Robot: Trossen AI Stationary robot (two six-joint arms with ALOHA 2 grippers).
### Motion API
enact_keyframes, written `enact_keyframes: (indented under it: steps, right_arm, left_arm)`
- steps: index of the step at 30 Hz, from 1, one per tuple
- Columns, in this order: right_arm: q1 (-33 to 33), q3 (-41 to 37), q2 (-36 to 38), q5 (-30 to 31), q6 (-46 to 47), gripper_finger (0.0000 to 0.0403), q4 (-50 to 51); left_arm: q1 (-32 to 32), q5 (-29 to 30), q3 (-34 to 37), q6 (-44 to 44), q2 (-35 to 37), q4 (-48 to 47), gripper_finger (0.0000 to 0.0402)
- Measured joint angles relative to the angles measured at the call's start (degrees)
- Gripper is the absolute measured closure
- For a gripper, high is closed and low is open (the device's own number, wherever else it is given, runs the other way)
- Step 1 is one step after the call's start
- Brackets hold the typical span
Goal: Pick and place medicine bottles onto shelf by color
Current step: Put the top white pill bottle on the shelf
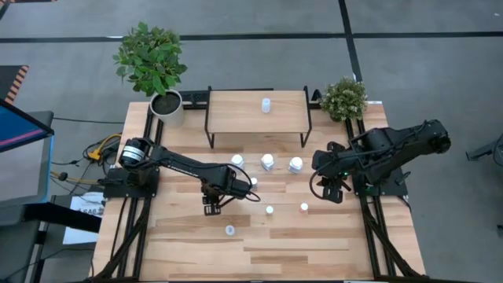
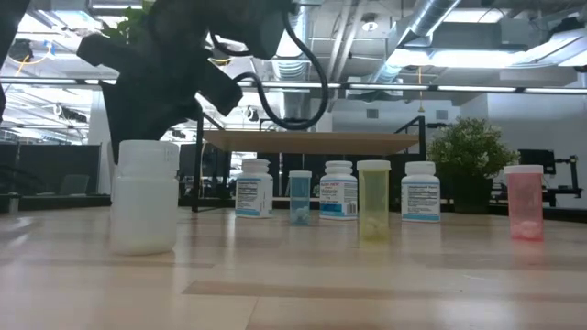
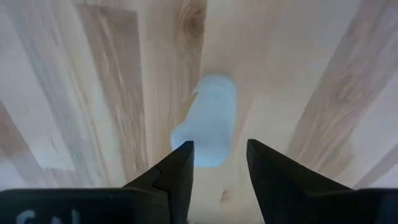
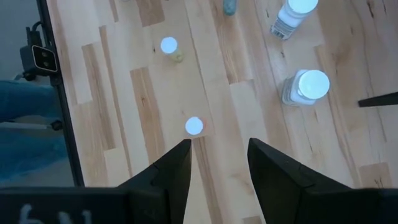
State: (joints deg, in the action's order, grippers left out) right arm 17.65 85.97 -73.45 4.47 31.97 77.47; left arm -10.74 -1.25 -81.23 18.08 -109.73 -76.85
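Seen from above, the left gripper [image 1: 212,206] hangs over the table's middle with its fingers [image 3: 180,163] parted a little and nothing between them, a small pale-blue bottle [image 3: 207,121] standing just ahead of the tips in its wrist view and apart from both. The likely trouble lies there: the gap looks barely wider than the bottle, so a descent slightly off centre could set one fingertip on the cap and topple it or send it rolling across the planks. Further right, three white bottles [image 1: 268,162] stand in a row just in front of the shelf [image 1: 255,112], where one pale bottle [image 1: 266,104] already sits (any carry towards the board must clear that row and the black legs). Smaller tinted bottles, a yellowish one [image 2: 373,200] and a pink one [image 2: 525,203] in the low view, stand scattered nearer the front. At far right the right gripper [image 1: 333,189] waits above the table's edge, its fingers [image 4: 177,165] apart and empty.
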Motion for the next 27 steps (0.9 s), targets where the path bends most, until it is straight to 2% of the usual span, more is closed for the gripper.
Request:
enact_keyframes:
  steps: [7,17,21,27]
  right_arm:
    - [0.0,0.0,0.0,0.0,1.2,0.0223,0.1]
    - [0.1,0.0,0.0,0.0,1.2,0.0223,0.1]
    - [0.1,0.0,0.0,0.0,1.1,0.0223,0.0]
    - [0.1,0.0,0.0,0.0,1.0,0.0223,0.0]
  left_arm:
    - [0.0,-1.1,0.0,-1.7,0.1,1.3,0.0281]
    - [0.0,-2.5,-3.4,-1.3,2.6,-4.0,0.0395]
    - [0.0,-3.1,-3.5,0.7,3.9,-3.2,0.0385]
    - [0.1,-4.8,-3.5,2.8,3.9,-4.8,0.0325]
